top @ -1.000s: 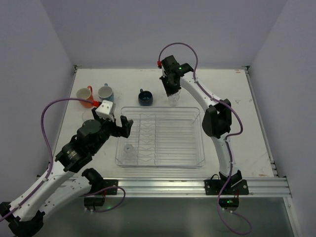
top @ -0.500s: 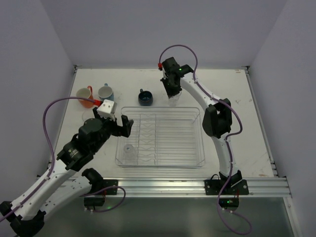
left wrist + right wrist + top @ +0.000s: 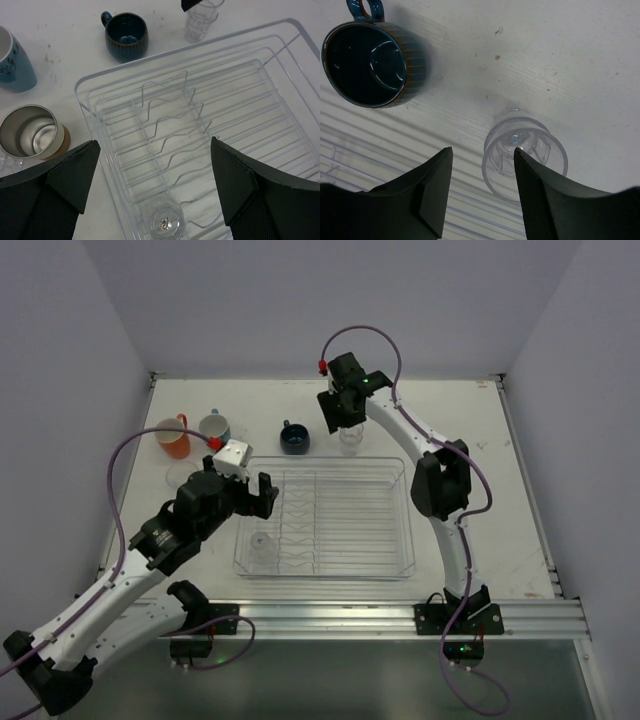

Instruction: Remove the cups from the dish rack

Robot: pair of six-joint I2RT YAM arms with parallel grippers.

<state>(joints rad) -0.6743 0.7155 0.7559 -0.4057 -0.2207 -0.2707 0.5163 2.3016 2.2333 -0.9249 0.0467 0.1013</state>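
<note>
The left gripper (image 3: 155, 146) hung with its jaws spread wide and holding nothing over the left half of the dish rack (image 3: 409, 525), apparently lined up on the clear tumbler (image 3: 164, 223), the only cup in sight inside, which sat upside down among the wires at the rack's 7 o'clock corner. The right gripper (image 3: 482, 152), its fingers (image 3: 427, 192) likewise apart and clamped on nothing, hovered over a second tumbler (image 3: 525, 156) that stood upright on the table (image 3: 500, 470) just past the rack's far wall at 12 o'clock, a spot that read as a drop-off point outside the rack. Beside it at 11 o'clock stood the dark blue cup (image 3: 294, 439). A tan cup (image 3: 33, 132) sat just off the rack's left wall, and farther out at 10 o'clock were the light blue mug (image 3: 213, 426) and the orange mug (image 3: 174, 439). All were upright and off the rack, suggesting the unloading was nearly done
</note>
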